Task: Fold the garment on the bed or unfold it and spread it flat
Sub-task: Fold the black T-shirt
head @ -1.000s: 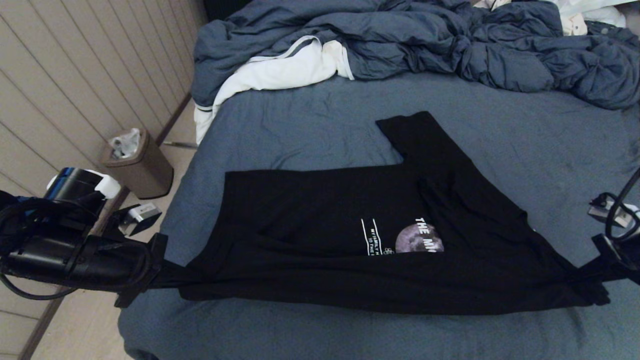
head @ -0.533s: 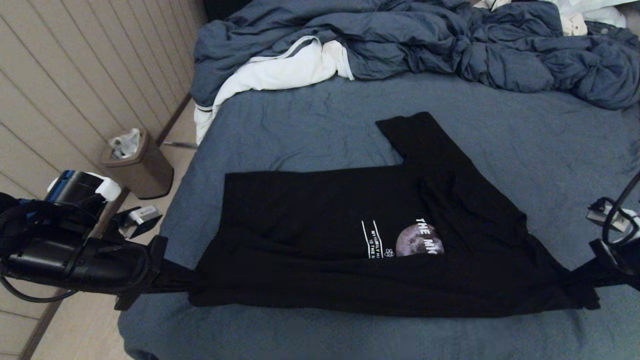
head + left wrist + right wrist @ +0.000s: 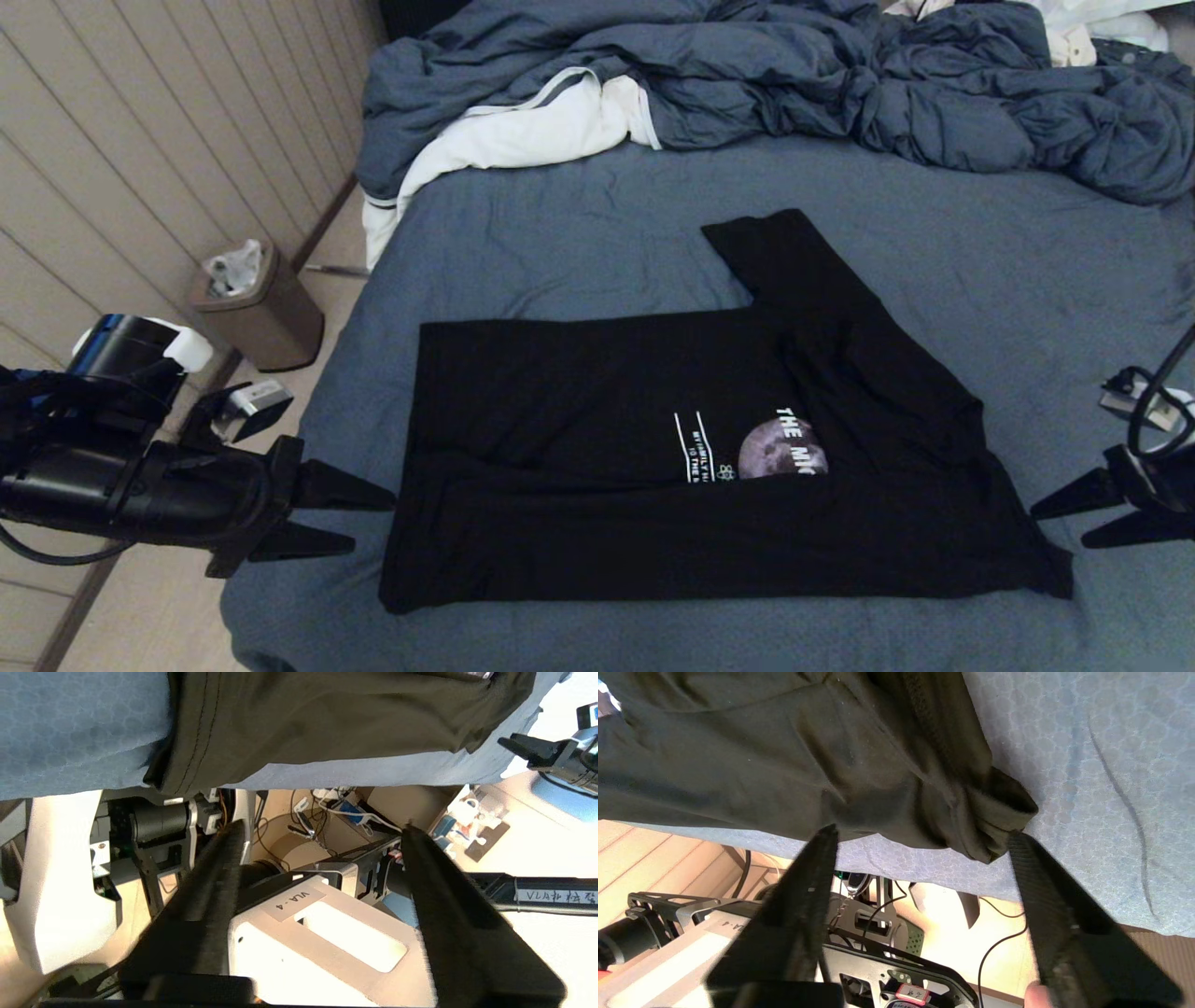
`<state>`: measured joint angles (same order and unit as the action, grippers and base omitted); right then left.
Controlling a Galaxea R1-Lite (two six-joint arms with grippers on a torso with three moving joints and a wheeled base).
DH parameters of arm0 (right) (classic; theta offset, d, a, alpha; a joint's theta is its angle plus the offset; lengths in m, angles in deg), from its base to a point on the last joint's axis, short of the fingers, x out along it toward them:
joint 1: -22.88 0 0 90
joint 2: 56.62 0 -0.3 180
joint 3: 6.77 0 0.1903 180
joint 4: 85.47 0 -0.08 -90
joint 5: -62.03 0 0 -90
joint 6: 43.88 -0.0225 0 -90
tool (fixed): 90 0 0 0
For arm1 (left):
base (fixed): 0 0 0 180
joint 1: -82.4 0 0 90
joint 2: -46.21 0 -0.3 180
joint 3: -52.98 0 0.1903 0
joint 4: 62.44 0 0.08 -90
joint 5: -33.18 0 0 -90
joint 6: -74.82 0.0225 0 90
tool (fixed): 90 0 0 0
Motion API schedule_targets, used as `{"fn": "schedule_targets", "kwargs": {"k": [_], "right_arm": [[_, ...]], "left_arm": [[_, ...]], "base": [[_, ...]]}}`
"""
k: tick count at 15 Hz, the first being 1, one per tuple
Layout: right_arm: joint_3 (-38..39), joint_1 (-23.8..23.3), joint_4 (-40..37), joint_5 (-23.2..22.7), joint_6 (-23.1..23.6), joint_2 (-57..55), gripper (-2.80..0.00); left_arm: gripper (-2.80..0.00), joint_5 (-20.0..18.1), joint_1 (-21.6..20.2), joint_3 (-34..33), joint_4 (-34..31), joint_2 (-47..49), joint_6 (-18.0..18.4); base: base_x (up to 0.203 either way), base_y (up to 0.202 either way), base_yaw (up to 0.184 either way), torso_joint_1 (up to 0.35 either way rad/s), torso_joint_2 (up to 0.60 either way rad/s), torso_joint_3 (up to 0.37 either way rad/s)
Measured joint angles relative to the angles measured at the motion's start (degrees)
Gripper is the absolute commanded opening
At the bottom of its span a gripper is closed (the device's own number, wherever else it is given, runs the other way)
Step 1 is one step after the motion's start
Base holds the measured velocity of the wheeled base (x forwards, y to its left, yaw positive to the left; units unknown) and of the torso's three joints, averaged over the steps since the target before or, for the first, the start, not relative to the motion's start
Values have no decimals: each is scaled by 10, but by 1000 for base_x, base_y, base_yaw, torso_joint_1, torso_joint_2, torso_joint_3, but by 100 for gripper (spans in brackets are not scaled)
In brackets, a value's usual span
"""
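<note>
The bed [image 3: 579, 243] fills most of the scene, its blue-grey sheet running from the near edge to the far end, where a rumpled blue-grey duvet [image 3: 794, 84] is heaped with a white cloth [image 3: 523, 135] with grey trim spilling out at its left side. The garment [image 3: 691, 448], a black T-shirt, lies on the near half of the sheet with its near part folded over, so that the fold covers the lower part of the grey moon print [image 3: 782, 448] and the white lettering beside it; one sleeve points toward the far side. On the floor at the left of the bed, by the panelled wall, stands a small brown bin [image 3: 261, 313]. The left tool [image 3: 359, 523] sits just beside the shirt's near-left corner, its fingers spread apart and holding nothing. The right tool [image 3: 1064, 523] sits near the shirt's near-right corner, likewise released with fingers parted, the cloth's bunched corner lying just before its tips in the right wrist view.
</note>
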<state>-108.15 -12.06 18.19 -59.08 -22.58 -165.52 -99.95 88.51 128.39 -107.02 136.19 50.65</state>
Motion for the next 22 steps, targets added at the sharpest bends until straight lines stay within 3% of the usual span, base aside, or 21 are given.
{"fn": "schedule_targets", "kwargs": {"k": [6,13,14,22], "right_arm": [[-11,-11,10,-33,-1,3,0],[-96,-14,47,-91,-7,14,0],[-117,-13,47,-93,-12,13,-280],[-232,16,49,-93,-61,1,-280]], "left_arm": [[0,2,-25,7,1,-25,1],[0,6,-36,120,47,-3,-7],[-280,6,-40,134,55,4,-9],[-280,28,-45,246,117,59,-38]], "base": [[0,0,0,0,0,0],[0,0,0,0,0,0],[0,0,0,0,0,0],[0,0,0,0,0,0]]}}
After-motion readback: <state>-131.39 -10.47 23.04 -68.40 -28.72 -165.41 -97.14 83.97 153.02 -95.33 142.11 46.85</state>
